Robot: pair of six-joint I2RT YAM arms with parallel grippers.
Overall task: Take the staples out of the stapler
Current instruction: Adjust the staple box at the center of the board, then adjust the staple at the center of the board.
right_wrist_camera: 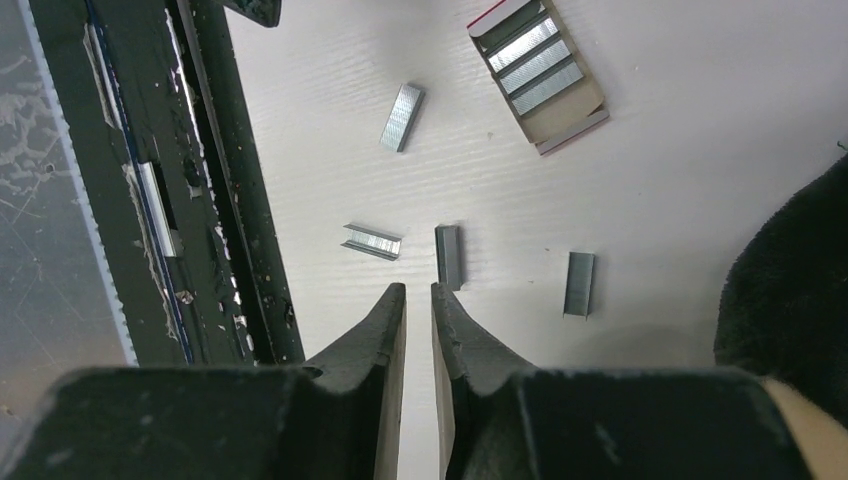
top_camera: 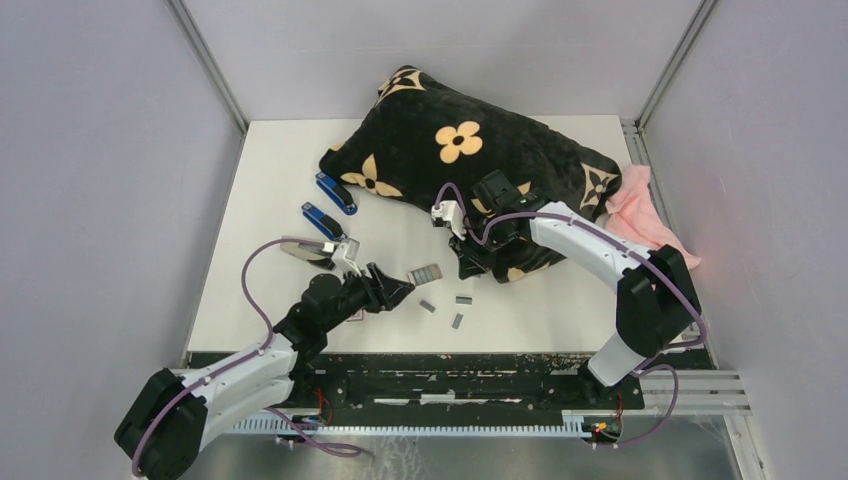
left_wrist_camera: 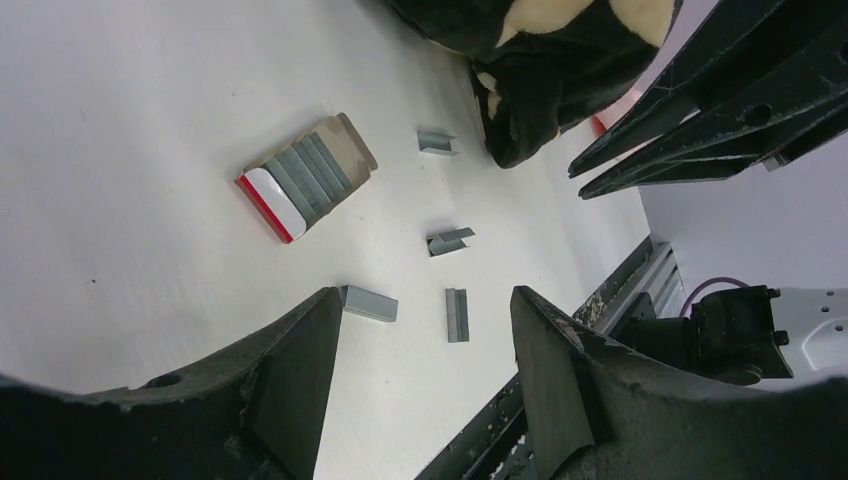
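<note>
Left jaws spread wide, nothing between them. Right jaws parted only to a thin slit, also empty.

Just beyond the right jaws, in the right wrist view: four loose staples (right_wrist_camera: 448, 257) lying flat on the white counter (right_wrist_camera: 700, 180). Farther out, an open cardboard box (right_wrist_camera: 538, 72) with more strips in rows.

Same four strips and box in the left wrist view, with the box's red-and-white end showing there. Two of the strips near the tips of the left fingers (left_wrist_camera: 290, 380). Only three strips clear from the top camera.

Visible from above alone: two blue staplers (top_camera: 337, 193), well apart from the loose strips and beside a black flowered cushion (top_camera: 460, 150). A pink cloth (top_camera: 645, 215) at the cushion's right end.

Left arm (top_camera: 250, 365) stretched low from the near left corner, aimed right toward the box. Right arm (top_camera: 590, 235) bent at the elbow, reaching left along the cushion's front edge, wrist tipped down toward the counter near the strips.
</note>
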